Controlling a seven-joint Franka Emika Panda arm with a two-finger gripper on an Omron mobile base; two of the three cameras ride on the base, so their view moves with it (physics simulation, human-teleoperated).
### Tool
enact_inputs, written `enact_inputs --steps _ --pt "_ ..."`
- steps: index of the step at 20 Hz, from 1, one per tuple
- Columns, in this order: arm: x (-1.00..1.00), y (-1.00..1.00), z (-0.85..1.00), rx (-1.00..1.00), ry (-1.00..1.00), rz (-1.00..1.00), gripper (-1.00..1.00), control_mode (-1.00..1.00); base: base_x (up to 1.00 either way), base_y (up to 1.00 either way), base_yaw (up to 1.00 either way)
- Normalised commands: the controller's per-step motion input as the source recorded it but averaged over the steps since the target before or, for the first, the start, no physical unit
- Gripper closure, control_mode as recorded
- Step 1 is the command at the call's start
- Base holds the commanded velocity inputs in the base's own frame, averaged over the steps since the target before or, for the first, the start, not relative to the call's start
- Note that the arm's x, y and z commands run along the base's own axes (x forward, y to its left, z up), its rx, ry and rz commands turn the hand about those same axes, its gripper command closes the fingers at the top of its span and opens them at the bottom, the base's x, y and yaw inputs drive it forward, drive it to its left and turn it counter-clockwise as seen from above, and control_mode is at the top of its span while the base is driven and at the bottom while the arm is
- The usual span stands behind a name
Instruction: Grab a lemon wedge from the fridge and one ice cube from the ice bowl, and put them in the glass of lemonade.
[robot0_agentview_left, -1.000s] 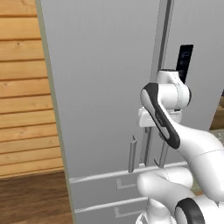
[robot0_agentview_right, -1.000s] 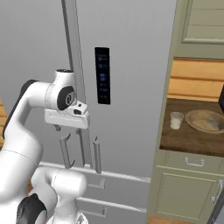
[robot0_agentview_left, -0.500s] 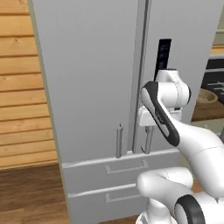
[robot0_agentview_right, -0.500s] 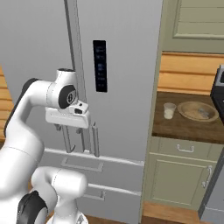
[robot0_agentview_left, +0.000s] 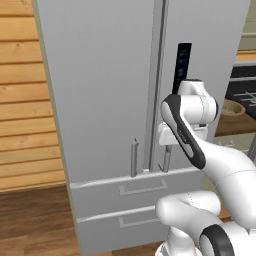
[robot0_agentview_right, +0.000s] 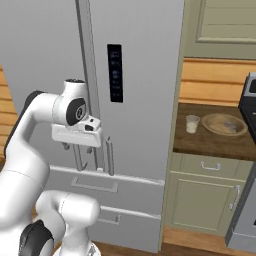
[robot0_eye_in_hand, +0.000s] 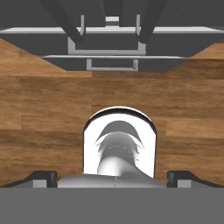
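Fridge (robot0_agentview_left: 100, 90) doors stood shut; first step, reaching the lemon wedge, not begun; tool (robot0_agentview_right: 75, 146) hung open and empty near door handles (robot0_agentview_right: 109, 157); next move, in my judgement: grasp one handle and pull.

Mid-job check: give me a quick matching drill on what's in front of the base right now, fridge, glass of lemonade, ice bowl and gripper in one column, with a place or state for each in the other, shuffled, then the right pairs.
Things:
1. fridge
2. glass of lemonade
3. ice bowl
4. gripper

Places or states:
A. on the brown counter, nearer the fridge
B. jaws wide apart, nothing between them
C. both doors and both drawers closed
D. on the counter, on the far side of the glass from the fridge

Pairs: 1-C, 2-A, 3-D, 4-B
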Motion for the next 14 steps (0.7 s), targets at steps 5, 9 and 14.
enact_inputs --steps 5,9,14 --pt "0.0 0.0 0.0 0.0 0.0 0.0 -1.0 1.0 -0.59 -0.03 0.0" --pt "0.0 0.0 0.0 0.0 0.0 0.0 -1.0 1.0 -0.79 0.0 0.0" --pt "-0.23 -0.02 0.0 0.0 0.0 -0.01 -1.0 -1.0 -0.46 0.0 0.0"
